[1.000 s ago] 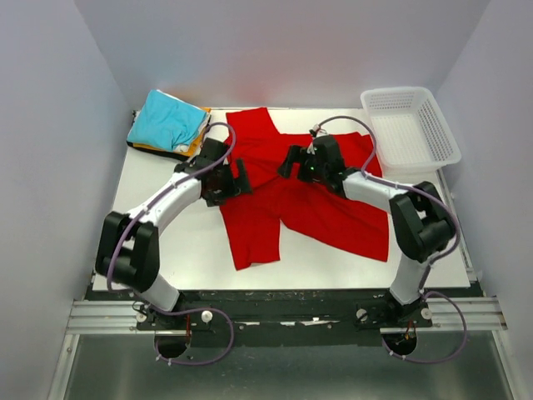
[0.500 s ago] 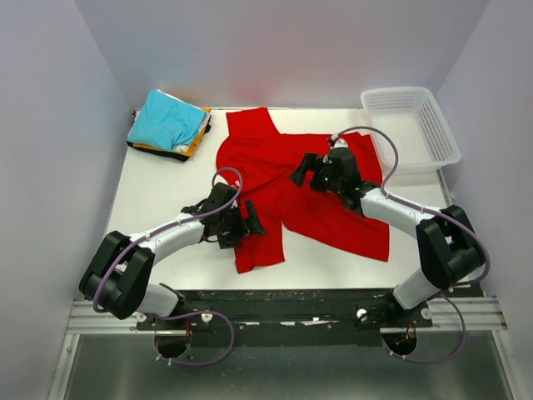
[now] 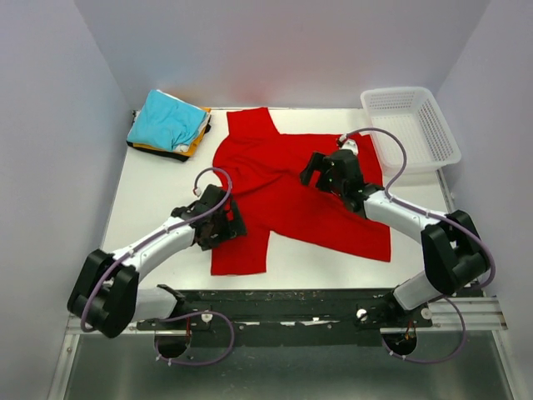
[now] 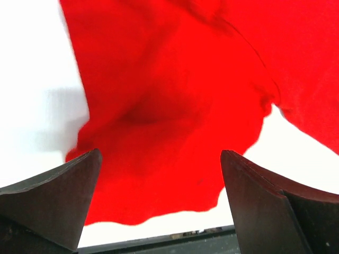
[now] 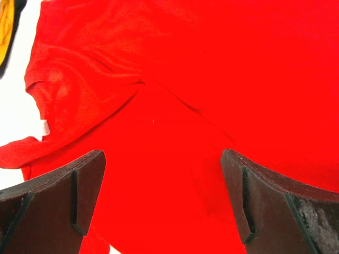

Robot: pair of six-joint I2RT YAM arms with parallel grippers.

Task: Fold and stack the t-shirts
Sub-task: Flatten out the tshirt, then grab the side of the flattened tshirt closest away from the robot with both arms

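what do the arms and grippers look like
Both arms have white tubular links with chunky black joints and thin lilac cables looping along them. The left gripper and right gripper are black; in the wrist views their fingers are dark wedge-shaped pads.

red t-shirt (image 3: pixel 283 187) – soft matt cloth, creased | basket (image 3: pixel 412 129) – white plastic mesh | table (image 3: pixel 158 200) – smooth white
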